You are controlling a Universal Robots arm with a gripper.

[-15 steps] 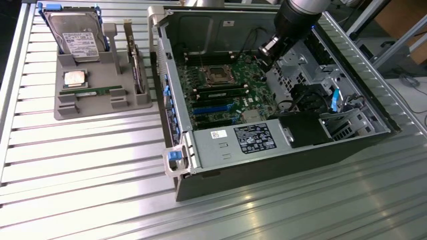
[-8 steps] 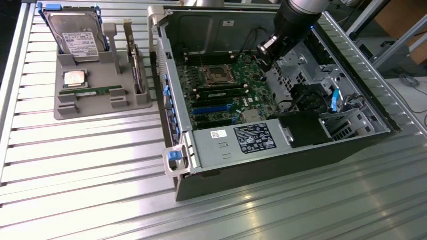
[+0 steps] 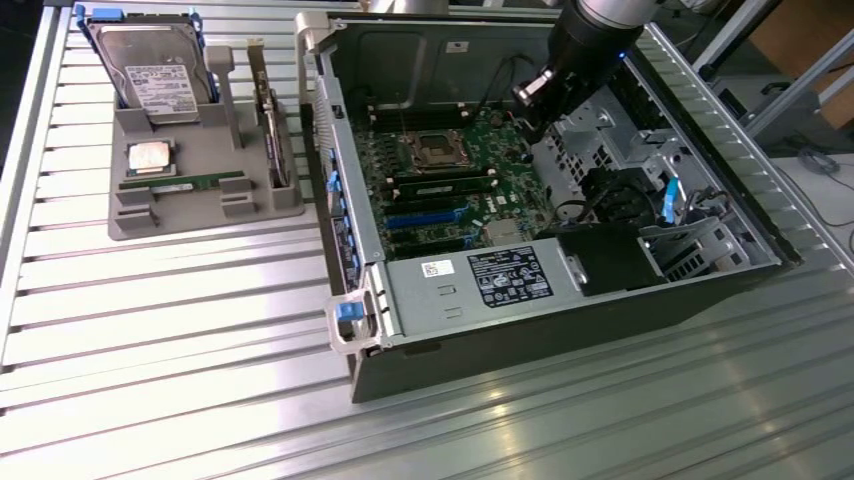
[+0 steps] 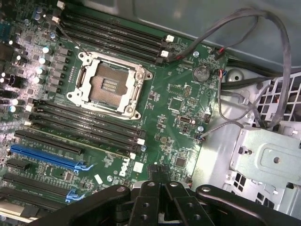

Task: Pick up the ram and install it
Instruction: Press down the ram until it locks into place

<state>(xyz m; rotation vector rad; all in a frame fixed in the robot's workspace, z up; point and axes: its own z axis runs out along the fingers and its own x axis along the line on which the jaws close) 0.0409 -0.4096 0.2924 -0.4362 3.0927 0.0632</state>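
On the exterior view's left you see a grey holder (image 3: 180,195) on the slatted metal table (image 3: 160,330). A hard drive (image 3: 158,68) stands upright in its back slot, and a square silver processor (image 3: 148,158) lies flat in front of that. Just below the processor lies the ram (image 3: 183,182), a thin green stick resting flat in a groove of the holder. Its long axis runs across the holder, from the exterior view's left to its right, rising a touch toward the right end. An upright green card (image 3: 276,135) stands along the holder's right edge.

Further right sits the open computer case (image 3: 534,200), with its motherboard (image 3: 447,185) and the grey power supply (image 3: 474,285) near the front. The arm (image 3: 587,50) reaches down into the case over the board, well apart from the ram.

The wrist view gives you what the exterior view can't: the empty processor socket (image 4: 109,84) close up, black memory slots (image 4: 84,125) beside it, blue slots (image 4: 44,157), and loose cables (image 4: 254,70) over the metal drive cage (image 4: 268,160). The gripper (image 4: 162,200) shows there as black linkage, closed up tight, holding nothing you can see.
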